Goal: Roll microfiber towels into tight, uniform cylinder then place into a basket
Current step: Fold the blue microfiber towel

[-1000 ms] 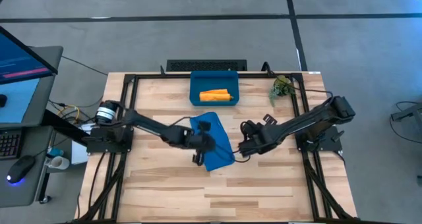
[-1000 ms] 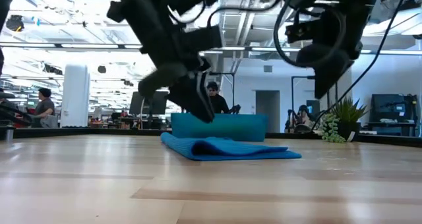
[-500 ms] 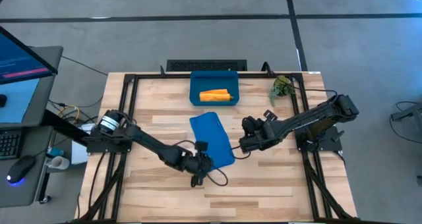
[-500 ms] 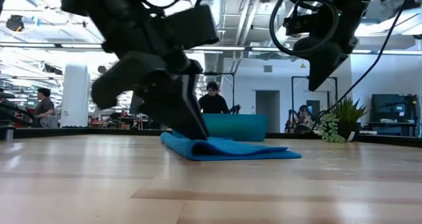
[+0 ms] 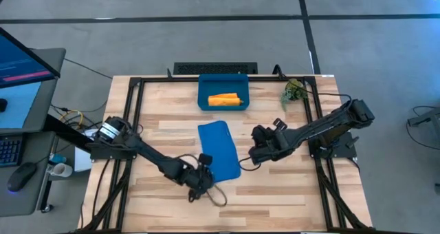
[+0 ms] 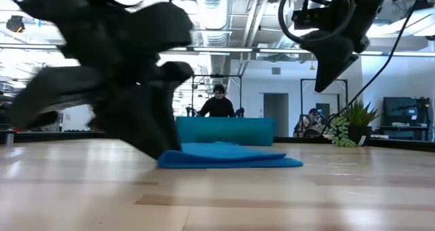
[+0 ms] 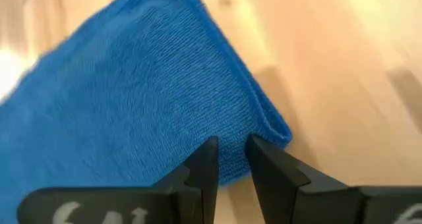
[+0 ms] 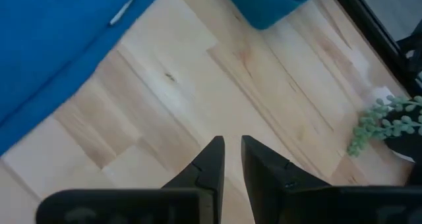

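Note:
The bright blue towel [image 5: 218, 150] lies folded flat on the table's middle; it also shows in the low view [image 6: 228, 156] and the left wrist view [image 7: 132, 99]. The orange-yellow towel [image 5: 224, 100] lies rolled inside the dark-blue basket [image 5: 203, 96] at the far edge. My left gripper [image 5: 204, 173] is low at the blue towel's near left corner, its fingers almost together [image 7: 232, 145]. My right gripper [image 5: 253, 153] is shut and empty above the bare wood just right of the blue towel; it also shows in its own wrist view [image 8: 232, 141]. My left gripper has its fingertips [image 7: 210, 151] on the blue towel's near edge [image 7: 232, 168], close beside a corner [image 7: 283, 133]. Cloth shows in the narrow gap between them. It slants down from the table's left near side. The towel lies flat on the table.
A small green plant [image 5: 293, 91] stands at the far right, also in the right wrist view [image 8: 389, 122]. Black frame rails [image 5: 130, 117] run along the table's left and right sides. Bare wood lies along the near edge [image 5: 275, 199].
My left gripper has gone from the blue towel's middle toward the table's near edge and down, ending at the towel's near left corner. The towel's near end has flattened and shifted slightly toward the left near side; its far end has stayed.

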### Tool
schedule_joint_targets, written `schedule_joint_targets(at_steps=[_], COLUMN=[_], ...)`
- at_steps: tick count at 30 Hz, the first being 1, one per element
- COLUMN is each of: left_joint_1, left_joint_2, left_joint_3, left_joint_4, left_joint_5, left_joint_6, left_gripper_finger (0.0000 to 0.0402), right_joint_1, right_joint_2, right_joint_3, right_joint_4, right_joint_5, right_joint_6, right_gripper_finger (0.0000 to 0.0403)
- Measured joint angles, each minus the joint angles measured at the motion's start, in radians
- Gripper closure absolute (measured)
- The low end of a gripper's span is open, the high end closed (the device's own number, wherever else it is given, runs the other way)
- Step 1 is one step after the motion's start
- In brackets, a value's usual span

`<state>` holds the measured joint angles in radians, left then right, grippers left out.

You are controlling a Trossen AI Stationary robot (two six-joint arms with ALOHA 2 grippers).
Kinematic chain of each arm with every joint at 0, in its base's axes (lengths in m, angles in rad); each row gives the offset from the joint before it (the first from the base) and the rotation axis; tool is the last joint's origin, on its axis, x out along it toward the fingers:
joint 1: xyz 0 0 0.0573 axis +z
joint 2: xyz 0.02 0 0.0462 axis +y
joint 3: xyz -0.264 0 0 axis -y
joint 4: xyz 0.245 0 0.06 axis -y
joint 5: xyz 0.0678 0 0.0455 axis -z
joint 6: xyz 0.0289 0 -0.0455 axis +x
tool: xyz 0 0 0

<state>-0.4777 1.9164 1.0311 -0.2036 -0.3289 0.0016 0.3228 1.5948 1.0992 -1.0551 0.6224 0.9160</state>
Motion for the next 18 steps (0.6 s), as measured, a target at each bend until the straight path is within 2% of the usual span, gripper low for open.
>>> schedule_joint_targets(at_steps=[3,6,12,18], left_joint_1=[-0.045,-0.088,-0.148,-0.175], left_joint_2=[-0.018,-0.036,-0.067,-0.067], left_joint_3=[-0.004,0.013,0.094,0.130], left_joint_4=[-0.028,-0.105,-0.267,-0.251], left_joint_5=[-0.065,-0.127,-0.167,-0.174], left_joint_6=[0.086,0.091,-0.069,-0.148], left_gripper_finger=[0.0322,0.0322,0.0322,0.0322], right_joint_1=[0.012,0.036,0.088,0.166], right_joint_2=[0.000,0.000,0.000,0.003], right_joint_3=[0.000,0.000,0.000,0.000], right_joint_4=[0.043,0.107,0.226,0.363], right_joint_5=[0.000,-0.001,-0.013,-0.020], right_joint_6=[-0.001,-0.032,-0.133,-0.262], right_gripper_finger=[0.0329,0.0329,0.0329,0.0329])
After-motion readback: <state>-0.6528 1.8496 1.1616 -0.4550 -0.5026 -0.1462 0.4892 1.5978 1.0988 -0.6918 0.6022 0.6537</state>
